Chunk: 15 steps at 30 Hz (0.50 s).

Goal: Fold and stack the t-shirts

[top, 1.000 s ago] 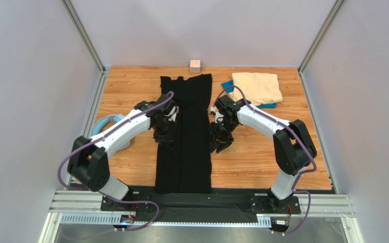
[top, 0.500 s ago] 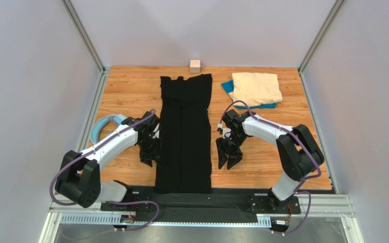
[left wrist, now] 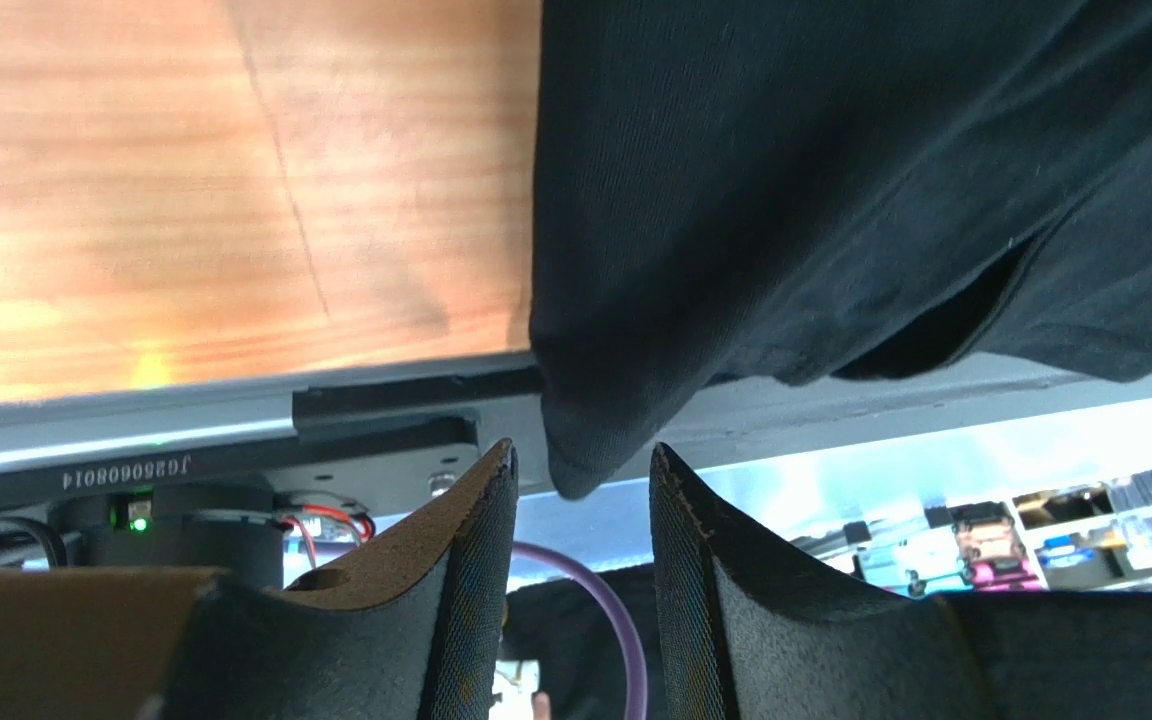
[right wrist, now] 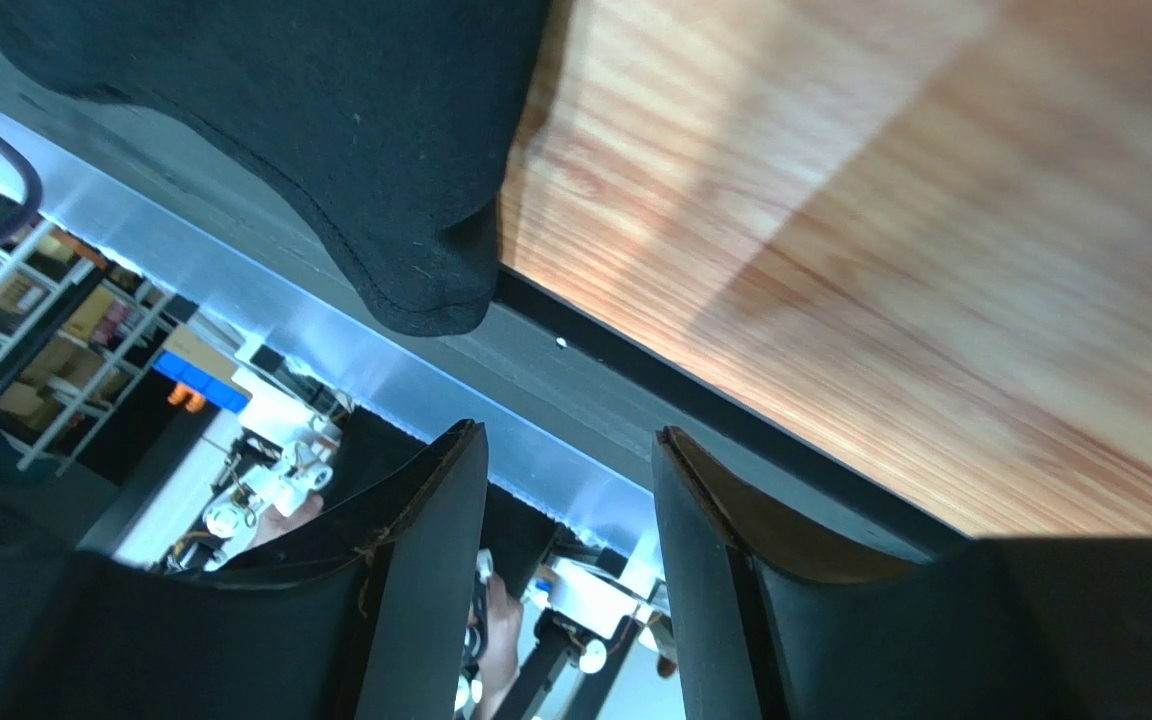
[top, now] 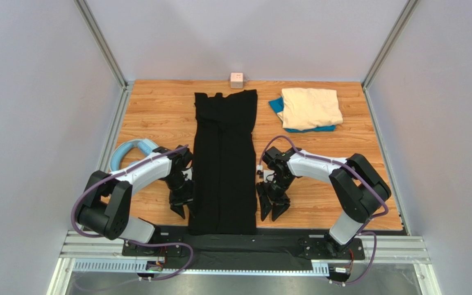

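The black t-shirt (top: 225, 161) lies folded into a long narrow strip down the middle of the table, its near end over the front edge. My left gripper (top: 179, 208) is open and empty beside the strip's near left corner; that corner (left wrist: 597, 435) hangs just ahead of my fingers. My right gripper (top: 271, 210) is open and empty beside the near right corner (right wrist: 425, 285). The cream-beige t-shirt (top: 310, 107) lies folded on top of the bright blue t-shirt (top: 276, 106) at the back right.
A light-blue plastic ring (top: 126, 152) lies at the left edge under my left arm. A small pink cube (top: 237, 79) sits at the back wall. A metal rail (top: 244, 249) runs along the table's front edge.
Both grippers have moved from the middle of the black strip's sides toward the near end, each staying beside its edge. The shirts have not moved.
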Each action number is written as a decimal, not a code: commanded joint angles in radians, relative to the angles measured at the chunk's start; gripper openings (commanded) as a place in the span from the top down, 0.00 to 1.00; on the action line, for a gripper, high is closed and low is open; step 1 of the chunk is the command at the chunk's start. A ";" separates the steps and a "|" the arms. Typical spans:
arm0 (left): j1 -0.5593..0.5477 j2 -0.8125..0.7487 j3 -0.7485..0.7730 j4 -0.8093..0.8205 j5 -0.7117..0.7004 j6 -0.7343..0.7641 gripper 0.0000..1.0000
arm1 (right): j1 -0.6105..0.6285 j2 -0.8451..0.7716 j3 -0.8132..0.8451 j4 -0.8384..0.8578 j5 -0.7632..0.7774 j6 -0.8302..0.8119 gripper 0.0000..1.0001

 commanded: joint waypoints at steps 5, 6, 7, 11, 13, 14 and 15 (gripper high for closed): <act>0.005 -0.042 -0.006 -0.046 -0.002 -0.040 0.55 | 0.081 0.059 0.009 0.124 -0.037 0.071 0.49; 0.005 -0.026 -0.005 -0.044 0.002 -0.036 0.55 | 0.090 0.065 0.015 0.125 -0.035 0.074 0.49; 0.005 -0.016 -0.005 -0.041 0.014 -0.035 0.56 | 0.095 0.079 0.028 0.121 -0.037 0.074 0.49; 0.005 -0.010 -0.012 -0.030 0.019 -0.047 0.57 | 0.123 0.100 0.044 0.125 -0.028 0.075 0.48; 0.003 -0.013 -0.012 -0.020 0.015 -0.058 0.57 | 0.133 0.108 0.048 0.138 -0.028 0.088 0.48; 0.005 -0.012 -0.011 -0.018 0.013 -0.061 0.57 | 0.136 0.109 0.057 0.144 -0.028 0.094 0.48; 0.003 -0.007 -0.011 -0.015 0.011 -0.064 0.57 | 0.143 0.117 0.060 0.148 -0.025 0.100 0.48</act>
